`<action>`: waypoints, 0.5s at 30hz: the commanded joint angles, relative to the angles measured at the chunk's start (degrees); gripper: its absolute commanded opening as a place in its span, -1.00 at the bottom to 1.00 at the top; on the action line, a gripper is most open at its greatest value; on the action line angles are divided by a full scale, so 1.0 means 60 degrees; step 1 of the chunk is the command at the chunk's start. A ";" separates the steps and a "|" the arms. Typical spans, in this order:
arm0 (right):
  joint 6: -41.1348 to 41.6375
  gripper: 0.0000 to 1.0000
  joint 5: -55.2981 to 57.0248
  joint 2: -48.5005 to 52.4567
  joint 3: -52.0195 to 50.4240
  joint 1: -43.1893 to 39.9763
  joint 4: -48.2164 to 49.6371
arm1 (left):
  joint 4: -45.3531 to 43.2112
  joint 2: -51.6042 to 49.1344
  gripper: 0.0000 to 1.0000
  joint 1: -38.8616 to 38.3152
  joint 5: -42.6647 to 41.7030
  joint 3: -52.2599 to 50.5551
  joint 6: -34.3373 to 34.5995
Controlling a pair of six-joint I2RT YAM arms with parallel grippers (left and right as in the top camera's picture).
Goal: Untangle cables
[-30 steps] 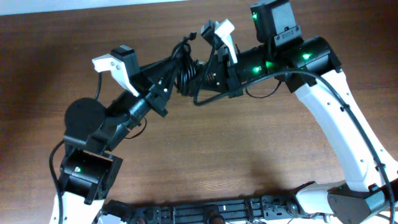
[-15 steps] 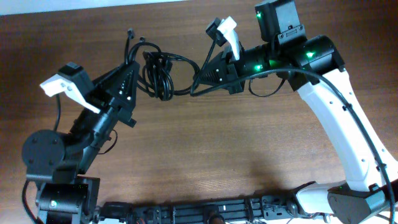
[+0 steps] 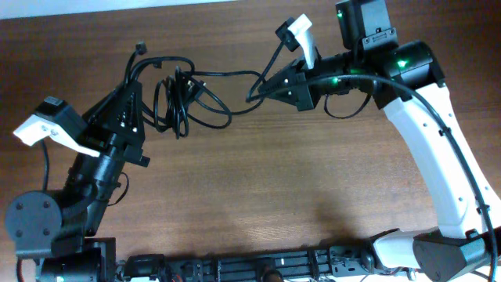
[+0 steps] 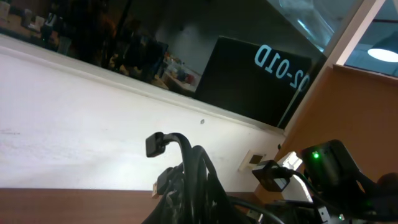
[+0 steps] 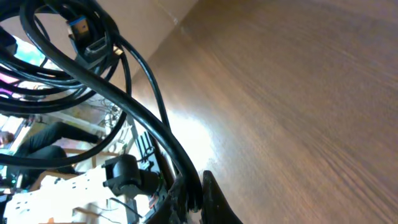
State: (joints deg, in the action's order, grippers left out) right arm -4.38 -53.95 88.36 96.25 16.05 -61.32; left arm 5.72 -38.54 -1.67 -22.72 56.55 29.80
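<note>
Seen from overhead, a broad brown wood-grain table has two robot arms reaching toward its far edge. The right arm has a white shell, black joints and green lights. It curves from 5 o'clock up to 1 o'clock, then turns inward. The left arm is mostly black with a white camera bracket, and it rises from 7 o'clock toward 10 o'clock.

Between the arms, at about 11 o'clock, are the cables. They are several thin black flexible cords in a loose tangle of overlapping loops. They seem lifted off the wood, though this view does not settle it. One strand leaves the tangle toward 3 o'clock.

The left gripper, a black tapered two-finger claw, is pressed together on the tangle's 9 o'clock side. Its wrist camera shows the cords bunched right at its fingers. The right gripper pinches the outgoing strand alone. Its wrist camera shows that cord diving between the fingers at 6 o'clock.

The claws are well apart, probably so that opposing pulls stretch the knot open and show which loop crosses which.

A small black plug sticks up at 12 o'clock of the left claw. A blue-tipped plug hangs near the right wrist camera.
</note>
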 commanded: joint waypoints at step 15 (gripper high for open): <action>0.0138 0.57 -0.1439 0.0033 0.0138 0.0011 -0.0251 | -0.0084 -0.0973 -0.92 0.0200 -0.5901 0.0142 -0.0820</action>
State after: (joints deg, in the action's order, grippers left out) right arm -3.38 -58.15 88.36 96.23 15.53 -62.81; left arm 5.85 -42.48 -0.62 -47.92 56.55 28.51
